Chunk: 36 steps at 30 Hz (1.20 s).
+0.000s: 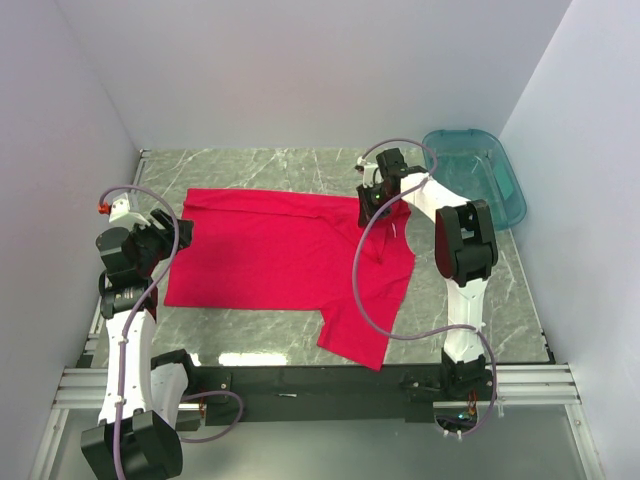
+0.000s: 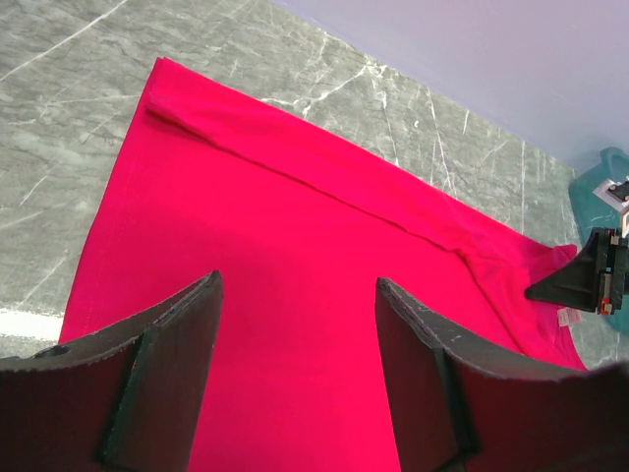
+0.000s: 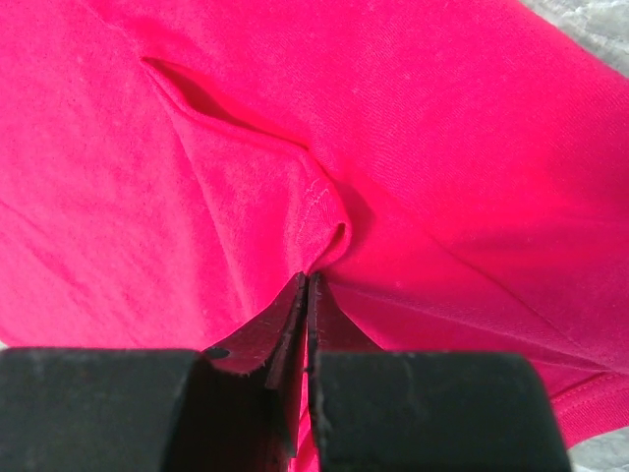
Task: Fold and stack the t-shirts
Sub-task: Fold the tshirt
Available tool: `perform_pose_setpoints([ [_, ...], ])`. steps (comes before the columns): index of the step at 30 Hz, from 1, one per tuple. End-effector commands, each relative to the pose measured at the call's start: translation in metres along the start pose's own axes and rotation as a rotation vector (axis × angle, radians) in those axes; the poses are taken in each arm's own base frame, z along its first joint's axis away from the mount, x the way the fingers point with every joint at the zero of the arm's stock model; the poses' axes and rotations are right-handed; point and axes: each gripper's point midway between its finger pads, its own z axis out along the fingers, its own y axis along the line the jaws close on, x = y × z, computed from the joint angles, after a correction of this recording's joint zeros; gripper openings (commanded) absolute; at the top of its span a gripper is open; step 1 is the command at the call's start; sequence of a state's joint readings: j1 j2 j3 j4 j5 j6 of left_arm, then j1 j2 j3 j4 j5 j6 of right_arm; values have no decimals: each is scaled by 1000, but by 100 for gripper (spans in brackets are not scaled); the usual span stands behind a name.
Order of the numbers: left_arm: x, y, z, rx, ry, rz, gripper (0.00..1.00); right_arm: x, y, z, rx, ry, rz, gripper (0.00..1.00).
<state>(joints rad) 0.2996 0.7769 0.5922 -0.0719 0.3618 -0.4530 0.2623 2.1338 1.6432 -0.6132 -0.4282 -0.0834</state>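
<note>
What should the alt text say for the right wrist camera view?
The right gripper is shut on a pinched ridge of the red t-shirt. Red fabric fills nearly the whole frame, with a sliver of grey table at the top right corner.

A teal see-through bin (image 1: 470,150) sits at the far right corner of the grey marbled table (image 1: 250,165), close against the right wall. White walls (image 1: 300,70) enclose 3 sides.
</note>
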Motion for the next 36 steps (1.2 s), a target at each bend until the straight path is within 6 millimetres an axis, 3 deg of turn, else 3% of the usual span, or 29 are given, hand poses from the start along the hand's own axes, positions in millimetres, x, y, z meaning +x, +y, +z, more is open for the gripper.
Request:
perform_pose_setpoints([
  [1,-4,-3,0,21,-19,27,69,-20,9,-24,13,-78,-46,7],
  [25,-3,-2,1,21,-18,25,69,-16,10,-22,3,-65,-46,22],
  [36,-3,-2,1,20,-17,25,69,-16,15,-24,-13,-72,-59,23],
])
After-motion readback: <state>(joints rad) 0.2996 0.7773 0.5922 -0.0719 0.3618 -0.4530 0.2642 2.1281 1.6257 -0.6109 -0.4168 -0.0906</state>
